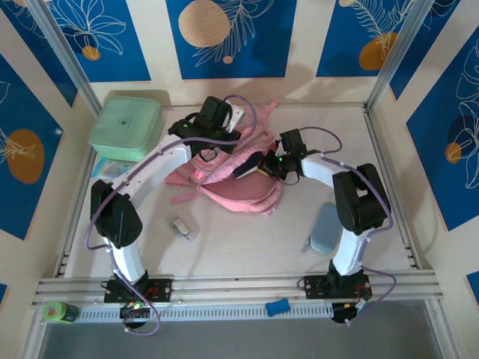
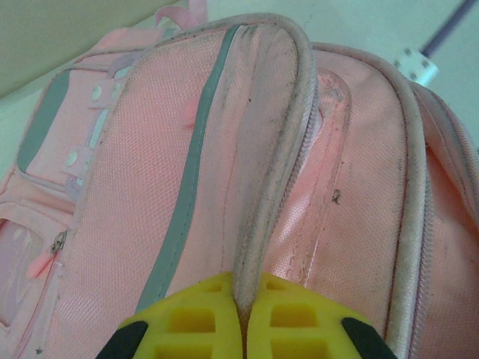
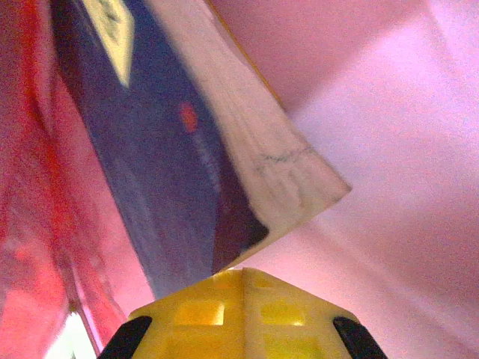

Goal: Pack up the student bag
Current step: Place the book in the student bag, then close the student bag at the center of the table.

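Both arms were in on the bag [image 1: 224, 183] at mid-table, with a mint box [image 1: 127, 127] behind it to the left.
A grey-blue pouch [image 1: 325, 228] lay by the right arm. The left gripper [image 2: 243, 318] pinched the bag's piped rim. The right gripper [image 3: 243, 299] was pressed together inside the pink lining, and the corner of a blue book [image 3: 172, 172] sat just above its tips, its yellow label unreadable.

The white left arm [image 1: 153, 164] bends up from its base and reaches forward. Its yellow-fingered left gripper [image 2: 243, 295] is pinched on a piped rim of the pink fabric student bag [image 2: 224, 149]. The white right arm [image 1: 322, 166] reaches to the left, and its yellow-fingered right gripper [image 3: 243, 280] is closed, fingers pressed together.
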Robot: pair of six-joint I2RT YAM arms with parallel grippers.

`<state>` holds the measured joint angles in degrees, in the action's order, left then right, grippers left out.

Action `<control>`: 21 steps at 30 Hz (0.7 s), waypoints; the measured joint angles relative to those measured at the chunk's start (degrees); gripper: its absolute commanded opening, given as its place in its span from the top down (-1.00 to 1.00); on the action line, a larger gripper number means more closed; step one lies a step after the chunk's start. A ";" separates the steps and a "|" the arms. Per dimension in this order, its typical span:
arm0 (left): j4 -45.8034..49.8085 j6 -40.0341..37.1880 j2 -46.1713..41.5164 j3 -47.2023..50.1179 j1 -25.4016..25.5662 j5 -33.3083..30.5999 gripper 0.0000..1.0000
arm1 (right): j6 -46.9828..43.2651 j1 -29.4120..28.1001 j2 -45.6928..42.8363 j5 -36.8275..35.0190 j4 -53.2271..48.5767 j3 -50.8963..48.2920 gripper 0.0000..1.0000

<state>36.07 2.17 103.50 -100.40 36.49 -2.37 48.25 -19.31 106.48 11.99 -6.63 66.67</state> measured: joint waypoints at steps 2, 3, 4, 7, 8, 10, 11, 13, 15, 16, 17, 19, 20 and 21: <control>0.00 0.37 0.00 0.00 -0.02 0.04 1.00 | 0.07 -0.22 2.27 -0.02 2.21 2.43 1.00; -0.02 0.46 0.00 0.00 -0.02 0.09 1.00 | 0.04 -0.39 3.34 -0.02 3.43 3.10 1.00; -0.02 0.55 0.00 0.00 -0.07 0.22 1.00 | 0.07 -0.52 4.15 0.02 4.15 3.43 1.00; 0.00 0.61 0.00 -0.02 -0.11 0.42 1.00 | 0.11 -0.59 6.32 0.59 5.62 3.65 1.00; 0.00 0.68 0.00 -0.02 -0.11 0.44 1.00 | 0.24 -0.46 6.49 0.90 6.08 3.21 0.97; 0.00 1.01 0.00 -0.02 -0.11 0.46 1.00 | 0.24 -0.04 5.62 1.51 6.69 1.55 0.90; -0.02 1.14 0.00 -0.02 -0.11 0.48 1.00 | 0.17 0.13 4.59 1.75 6.82 0.17 0.86; -0.04 1.88 0.00 -0.02 -0.11 0.57 1.00 | -0.35 0.46 1.57 2.10 5.51 -2.29 0.84; -0.24 2.58 0.00 0.20 -0.11 0.72 1.00 | -1.44 0.83 -2.80 1.77 2.12 -3.89 0.80; -0.68 3.15 0.00 0.57 -0.11 0.85 1.00 | -1.81 1.01 -4.96 1.46 0.72 -4.33 0.77; -1.07 3.74 0.00 1.05 -0.11 0.98 1.00 | -2.43 1.27 -7.72 1.09 -0.90 -4.92 0.73; -2.03 5.14 0.00 2.38 -0.11 1.86 1.00 | -3.32 2.01 -12.94 0.26 -4.11 -5.77 0.70; -2.71 5.95 0.00 3.30 -0.11 2.47 0.90 | -3.89 2.58 -15.43 -0.04 -6.10 -5.86 0.70; -3.56 6.84 0.00 4.24 -0.11 3.17 0.71 | -4.55 3.17 -17.55 -0.22 -7.85 -5.84 0.70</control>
<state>32.51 9.02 103.50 -96.16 36.38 0.80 43.70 -16.14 88.92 11.77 -14.48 60.84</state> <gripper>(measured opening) 0.067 0.149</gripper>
